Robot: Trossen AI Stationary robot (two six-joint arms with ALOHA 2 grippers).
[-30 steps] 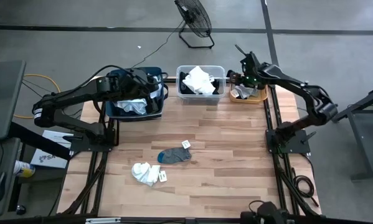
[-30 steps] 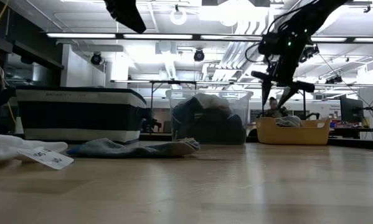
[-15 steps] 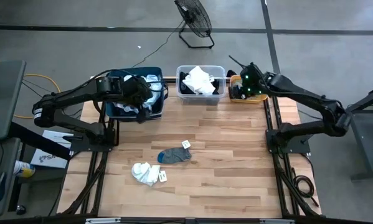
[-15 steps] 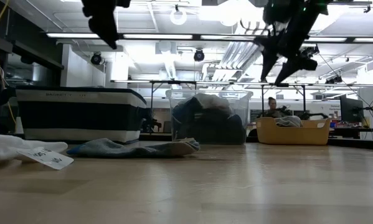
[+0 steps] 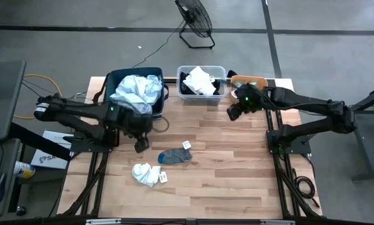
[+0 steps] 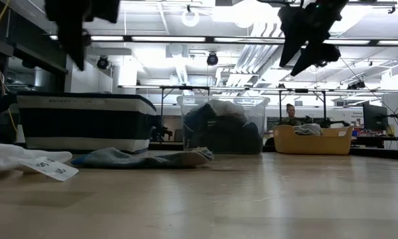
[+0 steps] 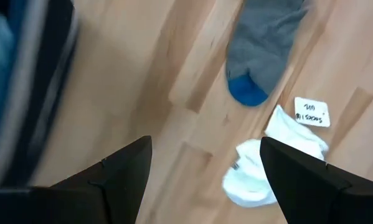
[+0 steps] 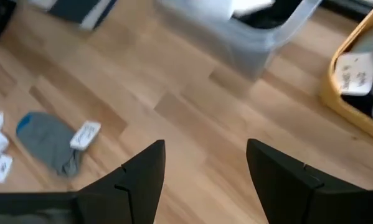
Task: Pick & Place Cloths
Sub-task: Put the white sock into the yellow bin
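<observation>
A grey sock with a blue toe (image 5: pixel 175 156) and a white tag lies flat on the table's middle; it shows too in the left wrist view (image 7: pixel 266 46), the right wrist view (image 8: pixel 49 143) and the low view (image 6: pixel 145 158). A bunched white sock (image 5: pixel 146 174) (image 7: pixel 276 168) lies nearer the near edge. Pale blue cloth (image 5: pixel 137 92) fills the navy bin. My left gripper (image 5: pixel 140 144) (image 7: pixel 205 168) is open above bare table just left of the socks. My right gripper (image 5: pixel 231 112) (image 8: pixel 205 168) is open above the table, in front of the orange tub.
The navy fabric bin (image 5: pixel 112 84) stands at the far left, a clear tub (image 5: pixel 201 94) with white and dark cloth in the far middle, an orange tub (image 5: pixel 252 80) at the far right. Bare wood spreads over the table's right and near parts.
My left gripper has come out from over the navy bin toward the near edge and down, now beside the socks; the pale blue cloth lies in the bin. My right gripper has left the orange tub and moved toward the table's middle. The socks have stayed still.
</observation>
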